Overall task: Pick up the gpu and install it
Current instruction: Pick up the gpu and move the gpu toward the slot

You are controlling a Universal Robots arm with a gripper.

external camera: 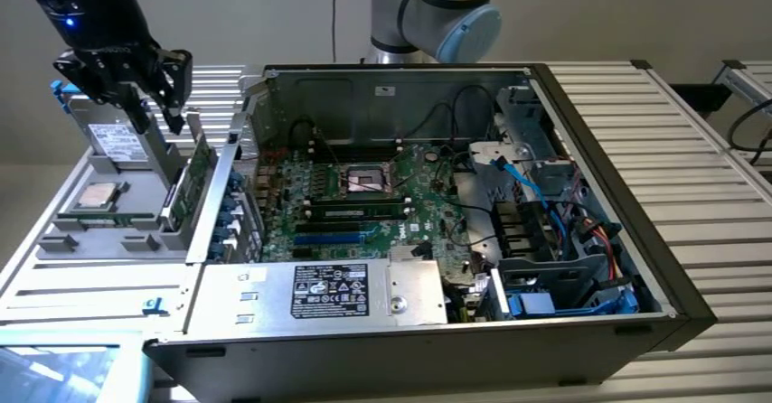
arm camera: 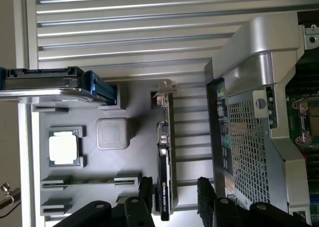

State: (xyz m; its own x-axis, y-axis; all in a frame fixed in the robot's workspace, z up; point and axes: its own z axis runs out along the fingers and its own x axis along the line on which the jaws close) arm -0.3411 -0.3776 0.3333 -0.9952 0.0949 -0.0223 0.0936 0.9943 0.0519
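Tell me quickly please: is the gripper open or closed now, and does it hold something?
Gripper: open, holding nothing, poised over the gpu.

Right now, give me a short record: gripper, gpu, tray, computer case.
gripper: open, poised over the gpu, a finger to each side
gpu: standing on edge in the gray tray, not lifted
gray tray: beside the computer case, also holds a processor chip
computer case: open, motherboard exposed

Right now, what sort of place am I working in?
Probably a computer assembly bench: an open desktop case, motherboard bare, a parts tray holding a graphics card, on a slatted metal table.
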